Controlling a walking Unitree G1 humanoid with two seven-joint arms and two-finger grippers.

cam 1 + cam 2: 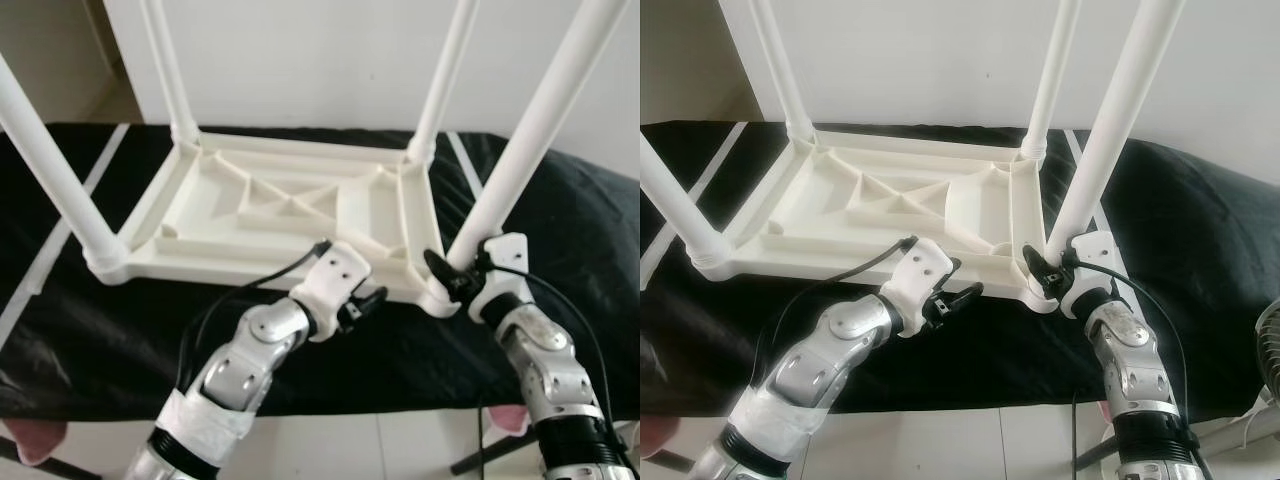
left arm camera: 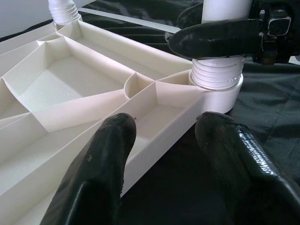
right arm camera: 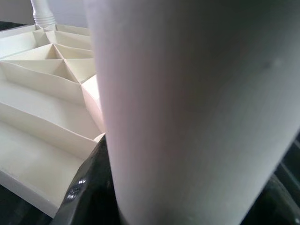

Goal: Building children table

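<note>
Where the black fabric-covered surface spreads out below the camera, a white plastic children's table lies upside down on it, its underside facing up. That underside is a shallow tray of thin moulded ribs, some straight and some diagonal, forming triangular and rectangular cells with a smooth matte finish. Four round, smooth white legs rise from sockets at its corners: the far left leg, the far right leg, the near left leg and the near right leg, all leaning outward in the head views. In the left wrist view the near right leg meets its round corner socket through a ridged, threaded collar.

The right gripper is at the base of the near right leg, its glossy black fingers wrapped around the white tube just above the threads and closed against it. The right wrist view shows the leg as a broad pale cylinder very close to the lens.

The left gripper sits at the near edge of the children's table, just left of that corner. Its two rounded black fingers are spread apart and hold nothing; one lies over the rim wall, the other over the black fabric.
</note>
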